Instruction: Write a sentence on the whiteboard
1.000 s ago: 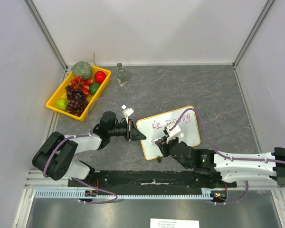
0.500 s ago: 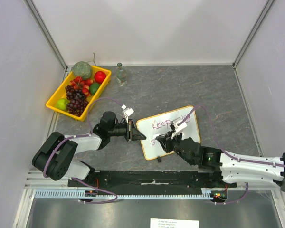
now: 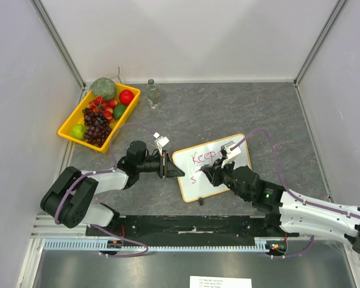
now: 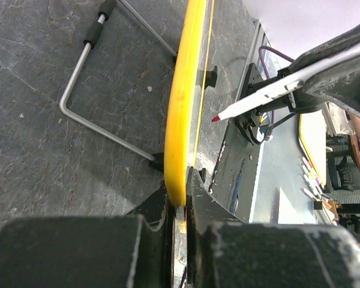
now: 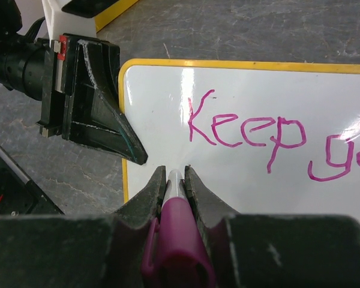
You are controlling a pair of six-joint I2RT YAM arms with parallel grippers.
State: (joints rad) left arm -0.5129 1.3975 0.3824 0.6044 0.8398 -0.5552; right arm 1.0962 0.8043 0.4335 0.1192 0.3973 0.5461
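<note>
Magenta ink is already laid down on the whiteboard (image 5: 258,174): "Keep" is read plainly in the right wrist view, and a second word beginning "go" is cut off by the frame edge. From above, the rest of that line is hidden under the right arm, so how much of the sentence is written cannot be told. A small stroke is seen under the "K" at the left margin, and a second line is judged to be just starting. More writing is probably left.

The whiteboard (image 3: 195,189) is found on the counter (image 3: 258,114) just ahead of the arm bases, well apart from the tray (image 3: 69,123) and bottle (image 3: 153,94) at the far left.

The left arm is laid low and stretched rightward. The left tool (image 3: 179,172) is clamped on the yellow left edge of the whiteboard (image 4: 183,90), which is pinched between the fingers in the left wrist view.

The right arm is reached in from the right, low across the near edge. The right tool (image 5: 175,180) is closed around the marker (image 5: 177,240), and the tip is pointed at the white surface just under "Keep"; contact cannot be confirmed.
</note>
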